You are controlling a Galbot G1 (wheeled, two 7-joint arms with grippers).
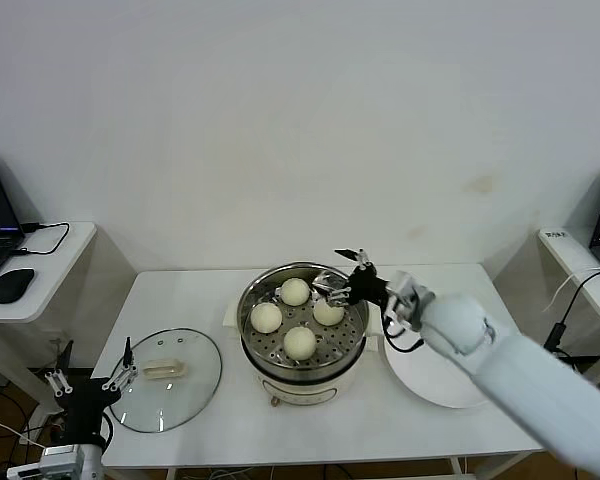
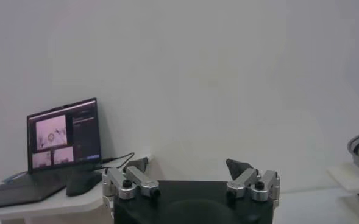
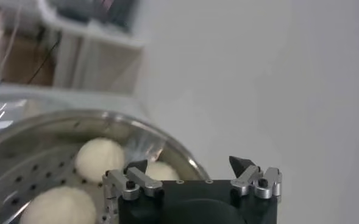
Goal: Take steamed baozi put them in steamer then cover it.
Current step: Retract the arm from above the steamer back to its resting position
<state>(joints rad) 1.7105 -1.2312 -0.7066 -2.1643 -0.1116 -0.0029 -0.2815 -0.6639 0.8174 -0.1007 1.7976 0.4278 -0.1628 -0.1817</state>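
The steamer (image 1: pixel 256 352) stands mid-table, a shiny steel pot on a cream base. Four cream-white baozi lie on its perforated tray: one at the back (image 1: pixel 295 291), one left (image 1: pixel 266 317), one right (image 1: pixel 328 312), one front (image 1: pixel 299 342). My right gripper (image 1: pixel 338 271) is open and empty, just above the pot's back right rim. The right wrist view shows the pot rim (image 3: pixel 167 141), three baozi (image 3: pixel 99 159) and my open right gripper (image 3: pixel 188 164). The glass cover (image 1: pixel 167 378) with its cream handle lies flat on the table's left. My left gripper (image 1: pixel 92 370) is open, raised beside the table's left edge.
A white plate (image 1: pixel 432 377) lies at the table's right, partly under my right arm. A side table at left holds a laptop (image 2: pixel 63 140) and a mouse (image 1: pixel 13 285). Another side table with a laptop stands at far right.
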